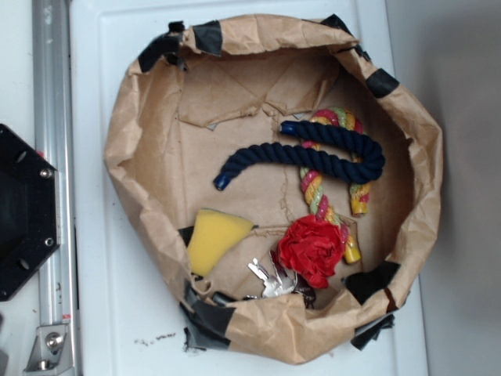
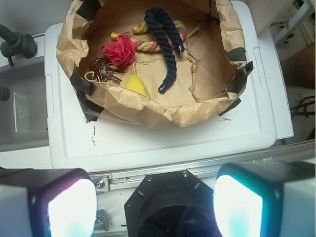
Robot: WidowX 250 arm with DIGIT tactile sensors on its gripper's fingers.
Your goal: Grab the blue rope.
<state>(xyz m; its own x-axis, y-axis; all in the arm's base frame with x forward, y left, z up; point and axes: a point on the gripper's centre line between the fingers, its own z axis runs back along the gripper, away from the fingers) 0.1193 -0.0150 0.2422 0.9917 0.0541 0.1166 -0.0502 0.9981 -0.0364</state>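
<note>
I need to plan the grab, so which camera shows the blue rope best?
The exterior view: the blue rope lies whole and large, curved over the red-yellow-green rope in the paper bag. The wrist view shows it too, smaller and farther off, with the gripper open, away from the bag.

Blue rope (image 1: pixel 313 154), thick navy twist, hook-curved, glossy blue ends, crossing multicoloured rope (image 1: pixel 317 192)

Black arm base, pale glowing fingers

The base plate (image 1: pixel 25 213) is a black, many-sided slab with small silver screws near its rim. The gripper (image 2: pixel 155 205) has two dark blocky fingers (image 2: pixel 54 202) whose inner pads glow whitish-cyan.
</note>
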